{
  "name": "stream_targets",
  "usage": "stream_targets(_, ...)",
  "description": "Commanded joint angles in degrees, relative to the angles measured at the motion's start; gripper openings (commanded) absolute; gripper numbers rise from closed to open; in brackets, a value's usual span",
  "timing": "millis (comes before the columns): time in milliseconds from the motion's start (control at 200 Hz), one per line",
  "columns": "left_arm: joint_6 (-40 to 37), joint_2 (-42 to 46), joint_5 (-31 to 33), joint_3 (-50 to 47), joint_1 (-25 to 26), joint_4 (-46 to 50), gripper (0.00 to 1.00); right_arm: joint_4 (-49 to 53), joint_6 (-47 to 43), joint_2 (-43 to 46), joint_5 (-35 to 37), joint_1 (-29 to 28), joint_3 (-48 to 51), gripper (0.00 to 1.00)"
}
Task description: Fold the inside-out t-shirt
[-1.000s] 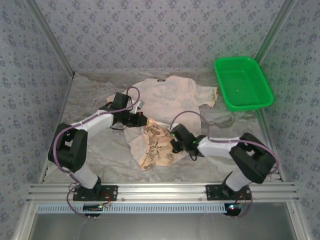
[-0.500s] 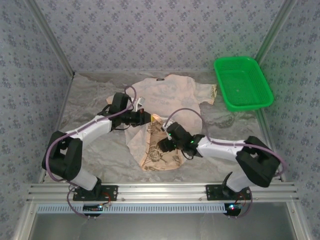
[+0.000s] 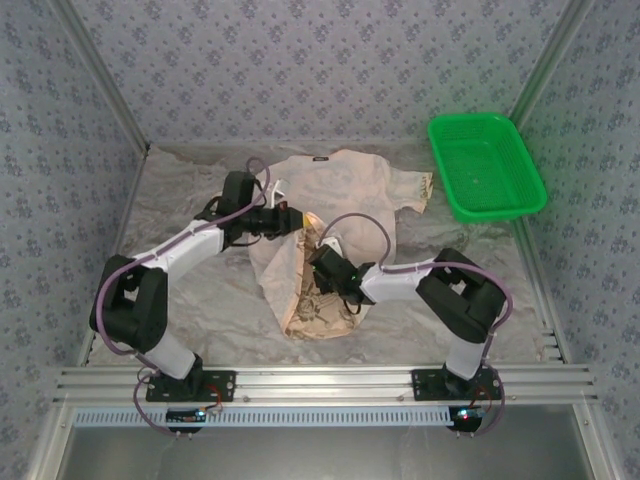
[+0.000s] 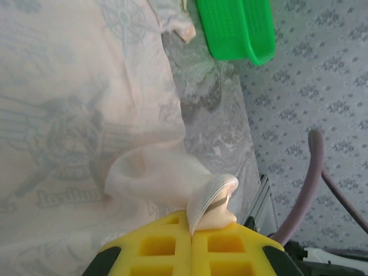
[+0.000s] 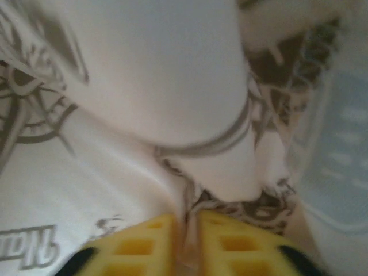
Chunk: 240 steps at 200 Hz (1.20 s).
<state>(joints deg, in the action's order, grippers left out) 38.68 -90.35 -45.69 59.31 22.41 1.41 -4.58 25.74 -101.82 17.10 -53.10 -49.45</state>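
Top view: the t-shirt lies on the counter, its collar end spread flat beyond both grippers and its lower half gathered into a raised ridge between them. The left gripper holds the far end of that ridge. The right gripper is buried in the bunched cloth just nearer to us. The flat part shows the pale reverse with the print faint. The bunch under the right gripper shows the dark brown print. A green basket sits well off to the right of both. Left wrist view: the left gripper is pressed together on a stitched edge of the t-shirt, with pale cloth draping away ahead of it and the basket far beyond. Right wrist view: the right gripper is pinched nearly closed on a fold of the t-shirt, where pale and printed layers meet just ahead of its tips. We judge the step to be gathering the lower half, to turn or lay it over, and the fold proper is not yet made. Next move calls for the right gripper to close on the cloth and the left to let go.
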Motion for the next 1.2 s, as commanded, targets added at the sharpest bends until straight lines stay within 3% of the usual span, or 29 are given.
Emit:
stream_targets(0, 0.7, 0.3, 0.2, 2.3, -2.6, 0.7, 0.0, 0.8, -7.7, 3.7, -5.7, 2.0, 2.9, 0.1)
stream_targets(70, -0.3, 0.6, 1.4, 3.1, -3.4, 3.6, 0.0, 0.3, -14.4, 9.1, -9.5, 5.3, 4.3, 0.05)
stream_targets(120, -1.5, 0.7, 2.6, 3.2, -3.8, 5.4, 0.0, 0.1, -20.9, 13.5, -15.6, 8.6, 5.1, 0.0)
stream_targets(220, -0.2, 0.6, 3.1, 2.3, -6.3, 5.0, 0.0, 2.9, -30.6, 22.6, -28.1, 15.2, 5.0, 0.0)
stream_targets(335, 1.5, 1.8, 4.6, -1.7, -11.8, 3.6, 0.0, 10.5, -37.6, 30.4, -38.2, 21.3, 1.3, 0.0)
stream_targets(420, 0.3, 2.6, 8.5, -5.7, -15.7, 5.3, 0.0, 16.2, -39.4, 33.1, -40.6, 23.6, 0.0, 0.0)
stream_targets(560, -2.4, 1.4, 11.6, -11.7, -17.2, 6.4, 0.34, 16.9, -39.1, 31.6, -40.6, 25.0, 8.0, 0.0)
stream_targets(620, -3.6, 0.9, 10.0, -13.4, -17.0, 7.1, 0.41, 17.4, -37.8, 29.9, -39.7, 24.9, 9.3, 0.0)
stream_targets(745, -11.6, 3.0, 14.4, -10.8, -13.3, 17.0, 0.43, 15.9, -39.5, 31.5, -40.4, 24.5, 9.6, 0.0)
stream_targets(865, -20.4, 6.3, 19.2, -4.3, -5.4, 24.1, 0.43, 15.8, -42.7, 32.4, -45.2, 26.2, 7.6, 0.0)
stream_targets(1054, -33.2, 5.8, 13.5, 2.2, 6.9, 20.6, 0.44, 16.7, -47.9, 31.0, -50.1, 27.6, 1.3, 0.0)
stream_targets(1194, -42.9, 1.3, 13.4, 4.8, 10.4, 17.7, 0.45, 14.0, -47.3, 29.9, -53.3, 30.1, -1.1, 0.0)
